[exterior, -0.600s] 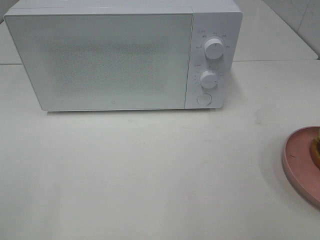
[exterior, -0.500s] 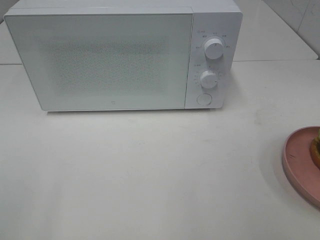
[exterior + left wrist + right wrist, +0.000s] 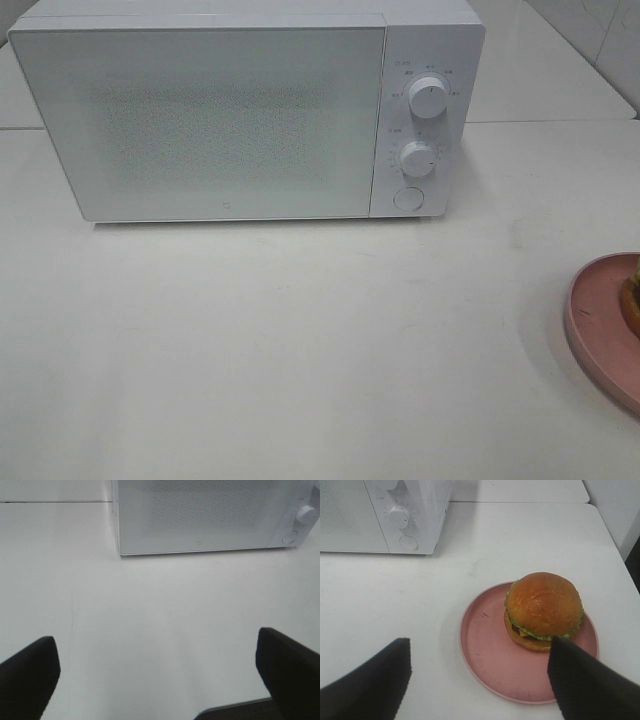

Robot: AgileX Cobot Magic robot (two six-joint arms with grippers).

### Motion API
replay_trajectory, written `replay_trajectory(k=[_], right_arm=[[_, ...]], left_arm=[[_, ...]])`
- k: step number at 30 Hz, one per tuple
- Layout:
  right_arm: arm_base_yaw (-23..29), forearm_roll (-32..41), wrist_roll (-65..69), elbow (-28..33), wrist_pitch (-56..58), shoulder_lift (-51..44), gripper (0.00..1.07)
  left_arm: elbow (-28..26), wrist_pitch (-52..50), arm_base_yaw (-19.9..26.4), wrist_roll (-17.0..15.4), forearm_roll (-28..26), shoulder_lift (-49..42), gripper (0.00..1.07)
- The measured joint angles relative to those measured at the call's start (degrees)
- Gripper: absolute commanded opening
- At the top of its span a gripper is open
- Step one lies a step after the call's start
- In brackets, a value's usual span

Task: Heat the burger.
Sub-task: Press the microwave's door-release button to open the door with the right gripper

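Scene: white microwave (image 3: 200,120) at the back of a white table (image 3: 300,350); neither arm shows in the high view.
Microwave door: shut, with two knobs (image 3: 428,97) (image 3: 417,158) and a round button (image 3: 407,198) on the panel to its right.
Burger location: the burger (image 3: 543,611) sits upright on a round pink plate (image 3: 487,652), toward the plate's far side as the right wrist sees it.
Plate location: at the table's right edge in the high view, in front of the microwave and well apart from it; only a sliver of burger (image 3: 632,300) shows there.
Left gripper (image 3: 155,637): jaws spread wide, nothing between them, bare table below; the microwave front is ahead of it.
Right gripper (image 3: 480,642): jaws spread wide, gripping nothing.
Key relation: the burger lies ahead of the right gripper and off its centre line, close to one finger (image 3: 570,670). The gap between the fingers is lined up with bare plate, not the bun.
Nearer arm: the right, plainly; the left wrist view shows no plate or burger.
Axis: the burger is round in plan, so it has no long axis to match. Its stack axis is vertical.
Judgement, step: task not started; the door has to open before the burger goes in.
Judgement, next move: the right gripper needs a sideways correction to centre on the bun.
Risk: squeezing the stack could shift its layers.
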Motion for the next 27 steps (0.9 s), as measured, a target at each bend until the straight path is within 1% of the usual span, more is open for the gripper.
replay_trajectory(k=[7, 10, 19, 22, 24, 27], right_arm=[[0.0, 0.0, 0.0, -1.66, -0.57, 1.78, 0.74], [0.0, 0.0, 0.0, -1.72, -1.32, 4.53, 0.74], [0.0, 0.0, 0.0, -1.72, -8.59, 13.75, 0.74], [0.0, 0.0, 0.0, -1.66, -9.57, 14.44, 0.74], [0.0, 0.0, 0.0, -0.97, -13.64, 17.48, 0.74], [0.0, 0.0, 0.0, 0.34, -17.02, 19.48, 0.74]], left_arm=[[0.0, 0.0, 0.0, 0.0, 0.0, 0.0, 1.0], [0.0, 0.0, 0.0, 0.0, 0.0, 0.0, 1.0], [0.0, 0.0, 0.0, 0.0, 0.0, 0.0, 1.0], [0.0, 0.0, 0.0, 0.0, 0.0, 0.0, 1.0], [0.0, 0.0, 0.0, 0.0, 0.0, 0.0, 1.0], [0.0, 0.0, 0.0, 0.0, 0.0, 0.0, 1.0]])
